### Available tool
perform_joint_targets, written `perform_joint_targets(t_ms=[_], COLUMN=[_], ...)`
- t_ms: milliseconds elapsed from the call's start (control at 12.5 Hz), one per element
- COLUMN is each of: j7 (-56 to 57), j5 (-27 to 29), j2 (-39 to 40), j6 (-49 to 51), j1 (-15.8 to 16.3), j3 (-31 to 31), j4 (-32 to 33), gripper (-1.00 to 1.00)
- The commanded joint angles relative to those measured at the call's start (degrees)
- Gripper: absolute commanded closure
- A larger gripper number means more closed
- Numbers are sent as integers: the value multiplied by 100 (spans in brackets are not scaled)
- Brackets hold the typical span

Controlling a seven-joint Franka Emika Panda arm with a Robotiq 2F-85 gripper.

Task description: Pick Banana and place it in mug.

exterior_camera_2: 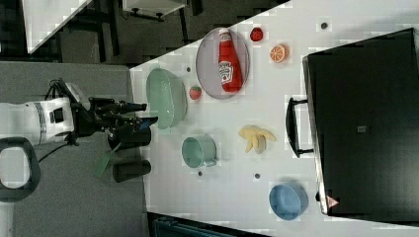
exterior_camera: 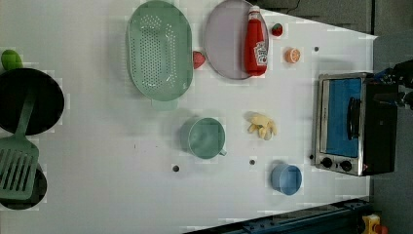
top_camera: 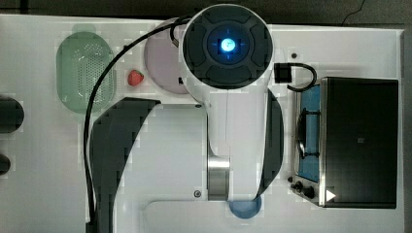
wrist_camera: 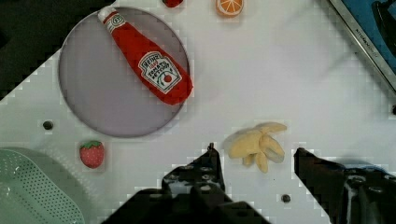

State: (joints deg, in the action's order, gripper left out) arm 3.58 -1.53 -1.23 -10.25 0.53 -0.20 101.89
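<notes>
The pale yellow banana (exterior_camera: pixel 262 126) lies on the white table between the green mug (exterior_camera: pixel 205 138) and the toaster oven. The right view has the banana (exterior_camera_2: pixel 257 137) to the right of the mug (exterior_camera_2: pixel 197 151), which stands upright and looks empty. In the wrist view the banana (wrist_camera: pixel 256 147) lies on the table below the gap between my two dark fingers. My gripper (wrist_camera: pixel 256 154) is open and holds nothing. In the right view the gripper (exterior_camera_2: pixel 147 112) hangs well above the table. In the top view my arm covers the banana and the mug.
A ketchup bottle (exterior_camera: pixel 255 41) lies on a purple plate (exterior_camera: pixel 225 39). Nearby are a strawberry (exterior_camera: pixel 198 59), an orange slice (exterior_camera: pixel 292 55) and a green perforated basket (exterior_camera: pixel 158 51). A blue dish (exterior_camera: pixel 286 179) and a toaster oven (exterior_camera: pixel 348 124) stand by the banana. A black pan (exterior_camera: pixel 46 100) and a spatula (exterior_camera: pixel 17 165) lie at the left view's left.
</notes>
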Motion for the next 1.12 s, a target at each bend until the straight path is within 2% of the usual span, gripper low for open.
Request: perform_joint_targets(t_ms=[80,240,560,1120], j7=[-581,-576,-30,2671], j5=[105,105,105,104], j2=[-1263,-1235,-1014,-161], j6=[899,878,326,-1244], j1=[-190,-186,-177,-173], j3=[-177,-173,-161,-125], j4=[416,569,1213,2418], gripper=[-60,-99,-100,-100])
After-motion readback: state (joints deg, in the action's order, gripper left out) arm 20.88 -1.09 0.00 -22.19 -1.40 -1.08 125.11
